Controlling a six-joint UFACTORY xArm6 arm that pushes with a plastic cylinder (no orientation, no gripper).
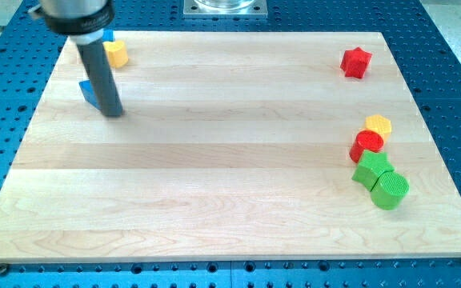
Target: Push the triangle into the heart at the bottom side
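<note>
A blue triangle lies near the board's top left, partly hidden behind my rod. A yellow heart lies above it and slightly to the view's right, apart from it. My tip rests on the board at the triangle's lower right edge, close against it or touching. The rod slants up to the view's top left, where the arm's dark end covers the board's corner.
A blue block peeks out behind the arm, just above the heart. A red star sits at top right. A yellow hexagon, red round block, green star and green cylinder cluster at right.
</note>
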